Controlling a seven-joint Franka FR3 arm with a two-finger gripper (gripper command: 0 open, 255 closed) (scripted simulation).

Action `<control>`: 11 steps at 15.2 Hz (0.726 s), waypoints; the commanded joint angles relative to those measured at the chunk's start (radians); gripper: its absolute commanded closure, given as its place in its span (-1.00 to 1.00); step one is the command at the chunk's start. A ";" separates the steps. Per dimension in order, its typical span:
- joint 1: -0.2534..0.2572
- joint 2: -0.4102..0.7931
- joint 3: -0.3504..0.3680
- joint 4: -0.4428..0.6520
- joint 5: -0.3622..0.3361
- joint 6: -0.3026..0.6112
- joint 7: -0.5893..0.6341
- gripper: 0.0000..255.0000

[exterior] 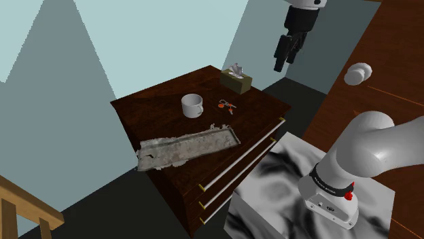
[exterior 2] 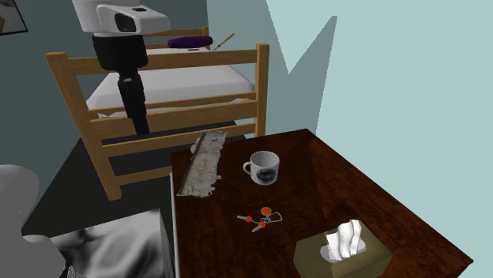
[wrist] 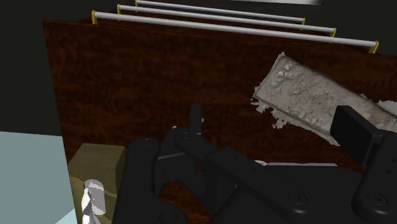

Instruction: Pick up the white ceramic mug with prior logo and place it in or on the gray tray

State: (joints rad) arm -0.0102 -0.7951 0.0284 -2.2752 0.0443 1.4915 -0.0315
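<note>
A white mug [exterior: 192, 104] with a dark logo [exterior 2: 265, 167] stands upright near the middle of the dark wooden dresser top [exterior: 166, 95]. The long gray tray [exterior: 189, 147] lies along the dresser's front edge, above the drawers, about a hand's width from the mug; it also appears as the tray [exterior 2: 203, 162] and the tray [wrist: 305, 102]. My black gripper [exterior: 284, 62] hangs high in the air, off the dresser's drawer side. It is open and holds nothing. In the second exterior view the gripper [exterior 2: 140, 120] hangs to the left of the dresser. In the wrist view the gripper [wrist: 273, 124] has its fingers apart.
An olive tissue box [exterior: 236, 79] stands at the dresser corner nearest the gripper. Red-tagged keys [exterior: 227, 104] lie between it and the mug. A wooden bunk bed [exterior 2: 158, 87] stands behind the dresser, and a door with a white knob [exterior: 358, 72] is beside the arm.
</note>
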 commanded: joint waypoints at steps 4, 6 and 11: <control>0.002 0.082 0.008 -0.011 0.006 0.091 0.002 -1.00; 0.003 0.141 0.014 -0.011 0.010 0.150 0.003 -1.00; 0.007 0.303 0.027 0.013 0.016 0.286 0.007 -1.00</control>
State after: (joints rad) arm -0.0025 -0.5257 0.0560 -2.2688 0.0609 1.7504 -0.0212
